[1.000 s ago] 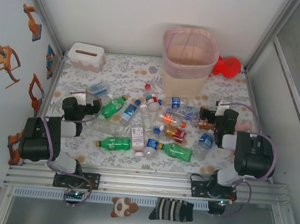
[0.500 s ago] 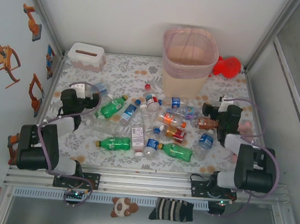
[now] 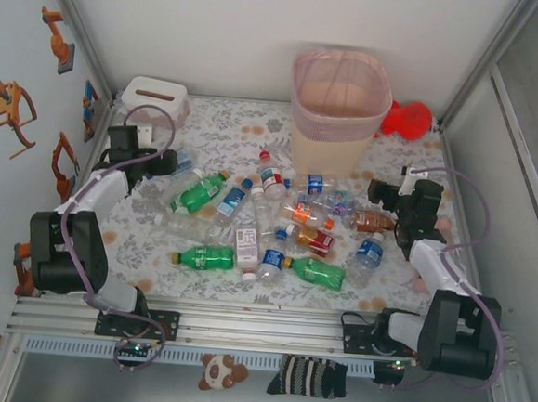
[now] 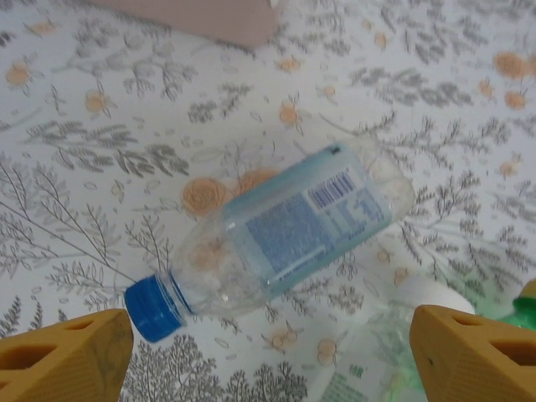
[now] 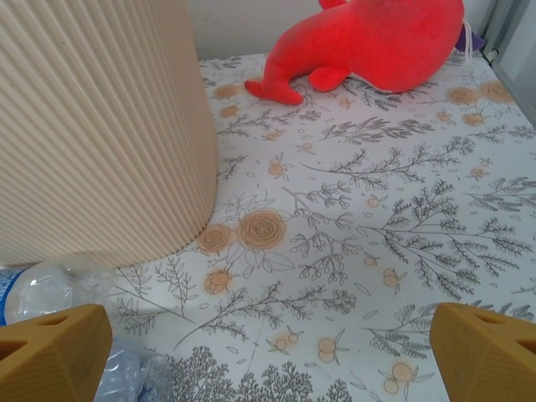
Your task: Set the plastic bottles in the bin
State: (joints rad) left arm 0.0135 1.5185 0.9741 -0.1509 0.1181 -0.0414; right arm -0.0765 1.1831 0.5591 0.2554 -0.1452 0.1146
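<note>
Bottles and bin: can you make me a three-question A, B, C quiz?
1. Where is the red toy? A) beside the bin, at the back B) inside it C) front edge
2. What colour is the cap on the bottle by the left gripper? A) red B) blue C) yellow
3. The left gripper is: A) shut on a bottle B) shut, empty C) open
Answers: 1 A, it lies right of the bin at the back; 2 B, the wrist view shows blue; 3 C, its fingers stand wide apart.
</note>
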